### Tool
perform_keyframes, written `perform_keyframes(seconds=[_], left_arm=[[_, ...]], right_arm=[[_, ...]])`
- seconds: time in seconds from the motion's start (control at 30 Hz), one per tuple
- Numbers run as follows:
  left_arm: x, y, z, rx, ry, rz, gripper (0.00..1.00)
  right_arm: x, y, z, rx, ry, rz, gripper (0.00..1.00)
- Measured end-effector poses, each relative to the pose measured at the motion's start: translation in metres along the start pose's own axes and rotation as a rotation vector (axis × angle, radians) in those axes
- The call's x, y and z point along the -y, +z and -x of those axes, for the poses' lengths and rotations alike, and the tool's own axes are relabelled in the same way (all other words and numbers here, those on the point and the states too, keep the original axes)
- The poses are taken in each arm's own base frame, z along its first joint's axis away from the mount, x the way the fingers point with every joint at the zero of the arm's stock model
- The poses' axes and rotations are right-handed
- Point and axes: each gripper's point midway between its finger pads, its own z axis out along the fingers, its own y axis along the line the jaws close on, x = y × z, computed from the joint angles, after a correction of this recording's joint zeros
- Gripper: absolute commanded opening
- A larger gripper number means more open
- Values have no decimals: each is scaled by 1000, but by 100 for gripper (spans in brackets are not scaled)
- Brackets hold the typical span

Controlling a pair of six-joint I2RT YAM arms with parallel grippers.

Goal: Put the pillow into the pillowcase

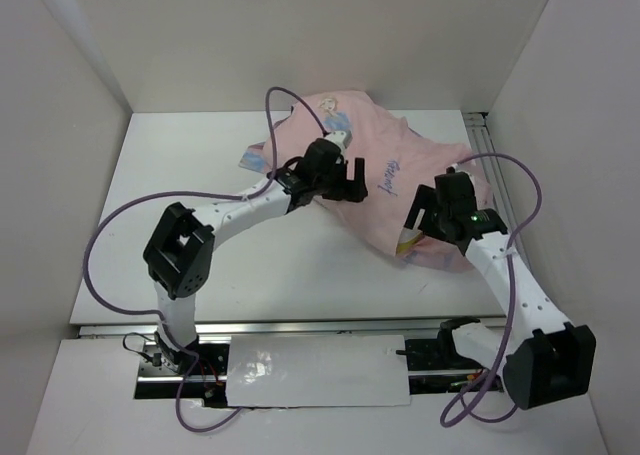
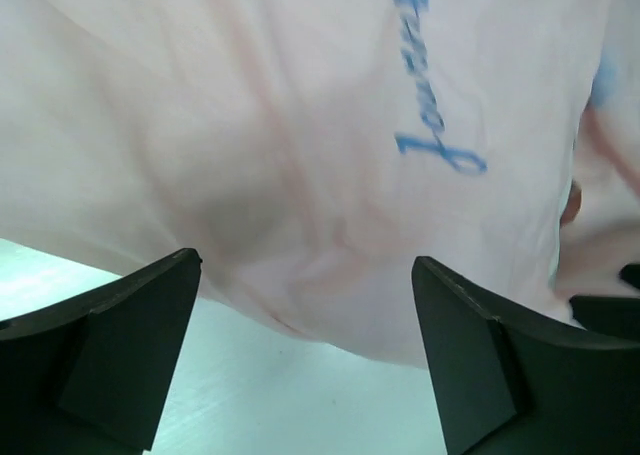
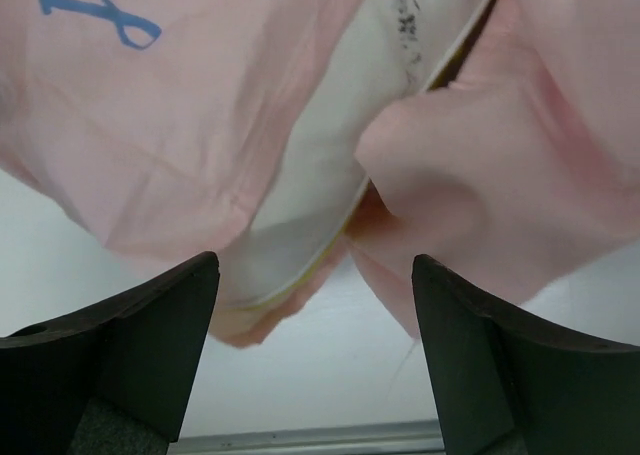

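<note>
Left gripper [image 2: 305, 265]: fingers spread wide, released, nothing between them; the tips sit at the near edge of the pillowcase [image 2: 300, 125], which lies pale pink side up with blue script showing. Right gripper [image 3: 315, 265]: fingers likewise apart and empty, facing the pillowcase opening; there the pillow [image 3: 320, 165], white with a yellow edge strip, shows between the pink folds. The pillow appears mostly inside, though the fabric hides its extent; the bundle lies toward the back right of the white table [image 1: 300, 255].
</note>
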Motion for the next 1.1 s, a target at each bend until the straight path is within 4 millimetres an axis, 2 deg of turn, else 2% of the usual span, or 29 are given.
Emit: perform_keyframes(seconds=[0.1,0.2,0.3,0.33,0.37,0.4,0.43,0.47,0.5,0.53,0.6,0.63,0.67,0.73,0.8,0.83,0.9,0.97,1.03,1.1], left_arm=[[-21,-12,37,75,-29,43,100],[-58,-14,81,144,-75,101,100],[-97,8,125,196,-102,162,100],[-109,19,135,204,-107,177,100],[-121,31,135,191,-114,200,100],[-132,44,130,170,-121,218,100],[-142,57,117,135,-126,239,98],[-151,66,100,89,-131,259,91],[-159,74,82,48,-134,276,66],[-164,80,68,20,-134,289,53],[-168,83,60,11,-138,298,10],[-168,82,62,20,-140,294,0],[-166,80,65,29,-139,291,0],[-169,75,63,35,-142,311,0],[-178,63,54,45,-161,359,0],[-186,52,46,50,-171,393,0],[-199,23,32,57,-208,450,0],[-221,-19,10,56,-273,520,0],[-243,-65,-13,46,-343,607,0],[-263,-107,-35,35,-405,695,3]], right_arm=[[-8,22,0,-2,-21,26,84],[-19,43,2,2,-32,73,82],[-31,63,5,3,-43,116,76],[-33,68,4,-5,-49,123,74],[-35,74,2,-18,-54,124,71],[-36,78,0,-27,-59,127,67],[-36,83,-3,-37,-67,127,64],[-36,86,-5,-46,-74,128,61],[-37,88,-5,-48,-79,132,59],[-38,89,-5,-48,-83,137,54],[-41,90,-4,-44,-94,152,48],[-43,91,-4,-43,-101,162,45],[-45,92,-3,-40,-112,176,39],[-50,94,-3,-42,-135,194,32],[-58,96,-4,-44,-160,220,25],[-63,97,-6,-46,-184,236,25],[-77,97,-12,-55,-223,273,24],[-95,95,-19,-62,-266,324,24],[-123,88,-30,-67,-317,406,24],[-153,77,-46,-72,-371,502,30]])
